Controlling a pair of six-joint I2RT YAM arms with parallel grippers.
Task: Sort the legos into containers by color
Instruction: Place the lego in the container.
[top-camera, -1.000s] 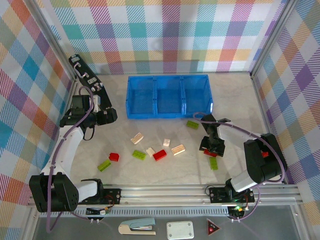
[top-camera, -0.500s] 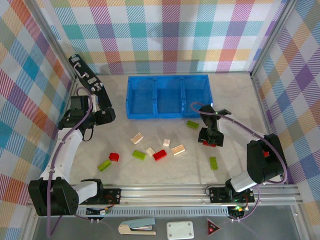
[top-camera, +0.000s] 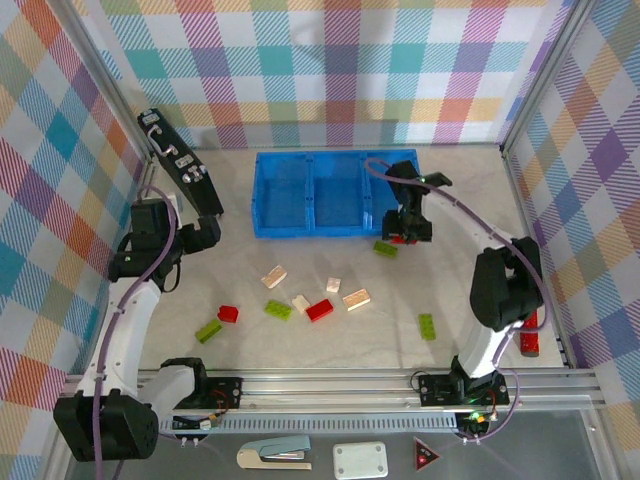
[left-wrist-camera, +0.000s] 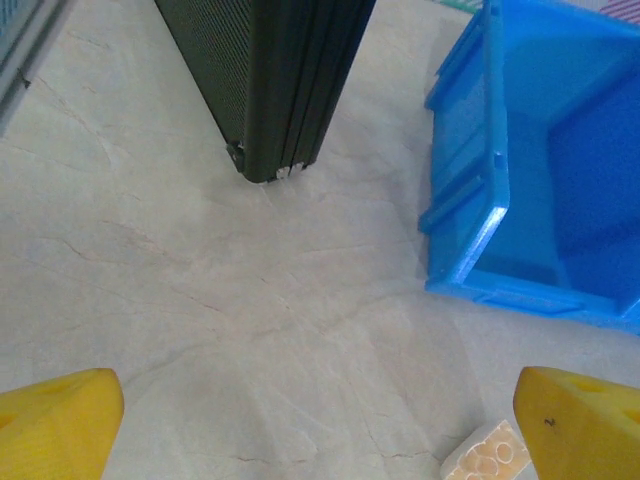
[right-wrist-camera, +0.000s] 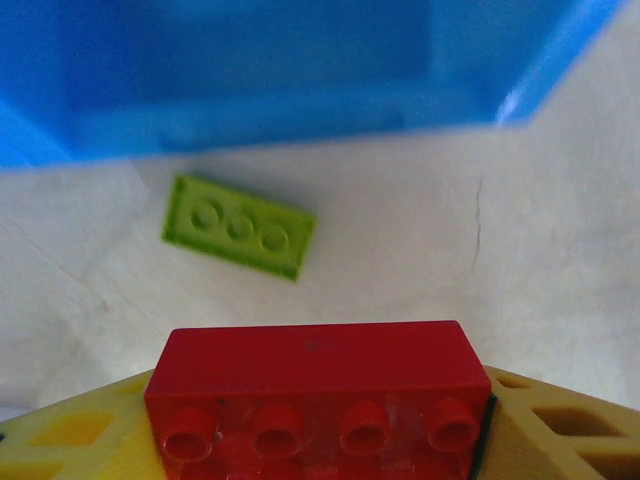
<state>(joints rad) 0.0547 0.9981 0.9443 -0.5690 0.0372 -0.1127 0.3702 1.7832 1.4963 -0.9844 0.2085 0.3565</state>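
A red lego (right-wrist-camera: 310, 390) sits clamped between the yellow fingers of my right gripper (right-wrist-camera: 310, 445). In the top view that gripper (top-camera: 405, 230) hangs at the front wall of the right-hand compartment of the blue containers tray (top-camera: 340, 232). A lime green lego (top-camera: 385, 248) lies on the table just below it, also seen from the right wrist (right-wrist-camera: 240, 225). More legos lie scattered mid-table: four cream (top-camera: 356, 298), two red (top-camera: 228, 314), three green (top-camera: 427, 326). My left gripper (top-camera: 208, 233) stands open left of the tray, over bare table (left-wrist-camera: 320, 430).
A black rectangular device (top-camera: 180, 170) leans at the back left, close to my left gripper, and shows in the left wrist view (left-wrist-camera: 270, 80). A cream brick (left-wrist-camera: 490, 460) lies by the left gripper's right finger. A stapler (top-camera: 275, 452), white box (top-camera: 360, 460) and red triangle (top-camera: 427, 455) lie beyond the front rail.
My right gripper has carried the red lego from the table's right side up and back to the tray's right compartment. The left arm has drawn back slightly to the left, still open.
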